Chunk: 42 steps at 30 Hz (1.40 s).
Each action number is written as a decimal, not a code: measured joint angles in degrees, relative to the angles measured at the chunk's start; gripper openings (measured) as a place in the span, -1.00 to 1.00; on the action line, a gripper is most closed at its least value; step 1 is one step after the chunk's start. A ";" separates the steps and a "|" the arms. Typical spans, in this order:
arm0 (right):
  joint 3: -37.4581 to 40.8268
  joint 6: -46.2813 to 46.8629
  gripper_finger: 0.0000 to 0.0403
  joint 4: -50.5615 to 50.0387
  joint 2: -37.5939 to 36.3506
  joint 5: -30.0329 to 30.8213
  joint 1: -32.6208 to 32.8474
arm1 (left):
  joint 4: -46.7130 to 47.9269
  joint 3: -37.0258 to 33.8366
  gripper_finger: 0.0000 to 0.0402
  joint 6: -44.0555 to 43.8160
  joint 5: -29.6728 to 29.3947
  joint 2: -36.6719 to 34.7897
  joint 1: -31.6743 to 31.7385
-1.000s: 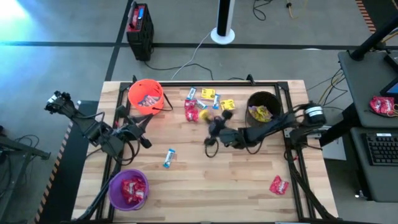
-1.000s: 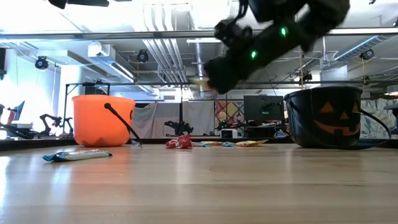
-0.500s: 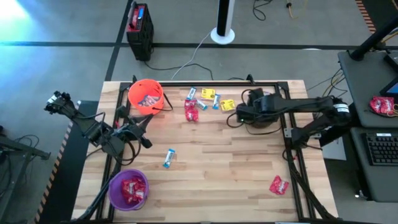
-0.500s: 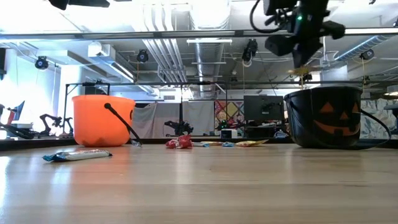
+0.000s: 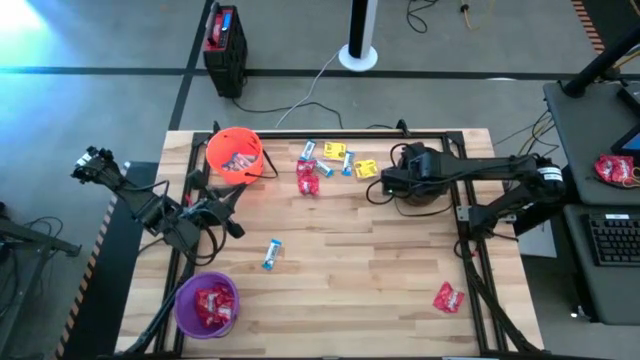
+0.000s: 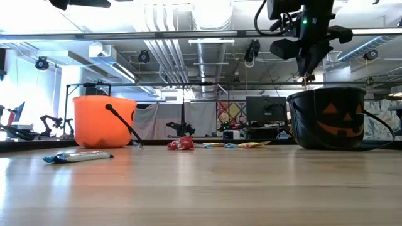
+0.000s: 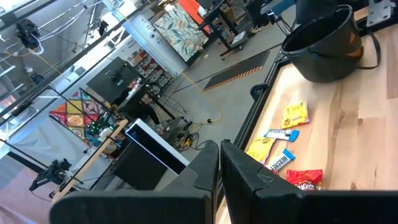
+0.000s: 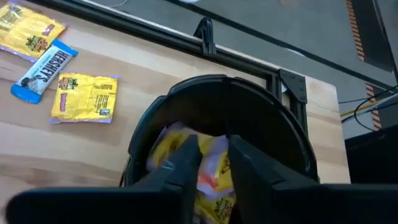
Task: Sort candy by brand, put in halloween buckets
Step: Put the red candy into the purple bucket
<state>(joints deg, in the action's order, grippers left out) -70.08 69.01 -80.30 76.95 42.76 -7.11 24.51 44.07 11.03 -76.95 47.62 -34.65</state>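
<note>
My right gripper (image 5: 397, 180) (image 6: 307, 70) hangs open over the black bucket (image 6: 330, 119) (image 8: 205, 84), fingers pointing down into it. Yellow packets (image 8: 214, 171) lie inside, seen through the gap between the fingers. A cluster of red, yellow and blue-and-white candy (image 5: 335, 165) lies flat on the table between the orange bucket (image 5: 235, 153) and the black one. One blue-and-white candy (image 5: 271, 254) lies mid-table and a red one (image 5: 447, 296) near the front right. Red candy fills the purple bucket (image 5: 207, 303). My left gripper (image 5: 222, 212) (image 7: 219, 163) waits shut at the table's left.
A black metal frame (image 5: 460, 200) runs along the table's edges beside the black bucket. The orange bucket's handle (image 6: 122, 125) hangs down its side. A larger red bag (image 5: 614, 170) lies on a side desk off the table's right.
My right gripper has risen from the candy cluster and swung toward the table's right edge, tipping to point down over the black bucket. A yellow packet that hung below its fingers half a second ago is now dropping into the bucket.
</note>
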 joint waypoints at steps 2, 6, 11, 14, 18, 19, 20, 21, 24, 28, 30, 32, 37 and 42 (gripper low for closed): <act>0.02 -1.48 -0.47 0.76 0.00 0.13 -0.07 | 0.00 0.00 -0.99 0.00 0.00 0.00 0.00; 0.28 -14.53 -0.27 18.42 0.01 0.18 1.18 | 0.00 0.00 -0.99 0.00 0.00 0.00 0.00; 2.12 -45.08 -0.17 56.34 2.97 -12.13 1.94 | -0.02 0.00 -0.99 -0.01 0.00 0.00 0.00; 2.41 -59.02 -0.17 71.68 6.44 -23.62 1.44 | 0.00 0.00 -0.99 -0.84 0.00 0.00 0.00; 1.92 -72.31 -0.21 78.22 12.84 -33.73 1.26 | -0.01 0.00 -0.99 -1.23 0.00 -0.02 0.00; 1.50 -73.61 -0.23 78.55 14.64 -33.82 1.15 | -0.02 0.00 -0.99 -1.25 0.00 -0.02 0.00; 0.98 -74.05 -0.24 79.02 16.50 -33.87 0.73 | -0.01 0.00 -0.99 -1.25 0.00 -0.02 0.00; 0.39 -73.79 -0.25 79.27 18.32 -33.83 0.23 | -0.01 0.00 -0.99 -1.25 0.00 -0.02 0.00; -1.58 -72.12 -0.28 79.43 23.78 -33.46 -1.42 | -0.02 0.00 -0.99 -1.51 0.00 -0.02 0.00; -4.30 -71.74 -0.31 78.29 30.09 -31.44 -2.75 | -0.01 0.00 -0.99 -1.53 0.00 -0.02 0.00; -5.68 -71.66 -0.31 77.96 32.12 -27.49 -3.31 | 0.00 0.00 -0.99 -1.61 0.01 -0.02 0.00; -7.18 -70.48 -0.30 77.20 33.87 -25.03 -4.22 | -0.02 0.00 -0.99 -1.68 0.00 -0.02 0.00; -9.60 -67.18 -0.25 76.39 37.21 -33.00 -6.36 | 0.04 0.00 -0.99 -1.69 0.04 -0.02 0.00; -10.34 -64.76 -0.24 75.91 39.96 -37.90 -7.14 | 0.02 0.00 -0.99 -1.85 0.09 0.14 0.00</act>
<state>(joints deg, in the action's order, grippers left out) -80.43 4.25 -4.38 116.91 4.86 -14.25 24.53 44.07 9.18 -76.86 47.75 -34.65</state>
